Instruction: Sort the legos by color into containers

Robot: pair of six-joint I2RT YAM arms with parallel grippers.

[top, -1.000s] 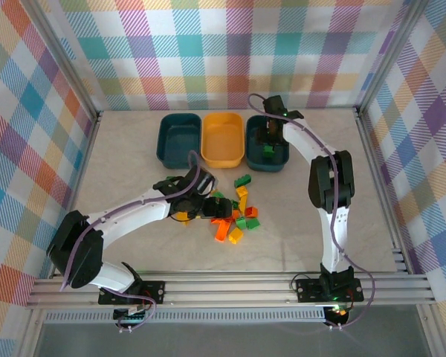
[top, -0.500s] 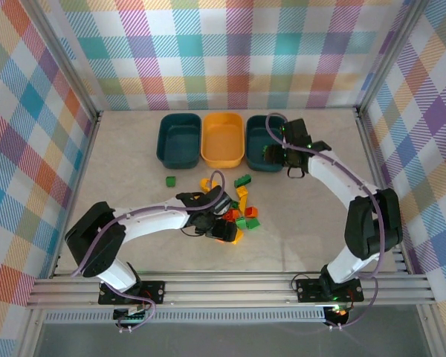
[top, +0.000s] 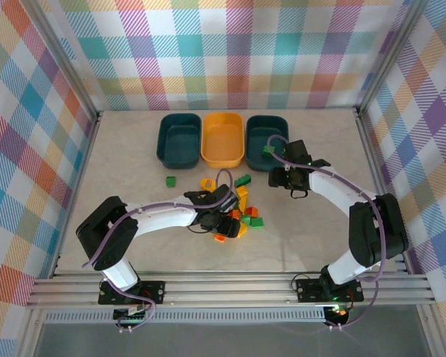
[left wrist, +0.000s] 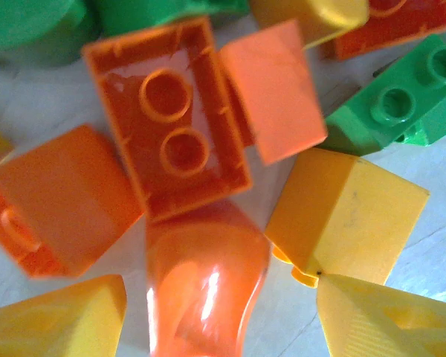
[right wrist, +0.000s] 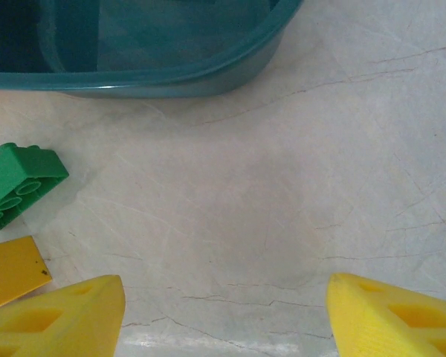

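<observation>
At the far edge of the desk (top: pixel 126 160), three containers are set in a row: a teal tub (top: pixel 179 141), a yellow-orange tub (top: pixel 223 141) and a second teal tub (top: pixel 276 126), in which a green brick (top: pixel 267 149) is seen. The left jaws are lowered over the pile of legos (top: pixel 241 201) and are open, with a red-orange brick (left wrist: pixel 204 286) between the fingertips (left wrist: pixel 59 320) but not clamped. The right jaws are held wide open and empty over bare desk, just in front of the second teal tub. A lone green brick (top: pixel 170 181) is seen left of the pile.
</observation>
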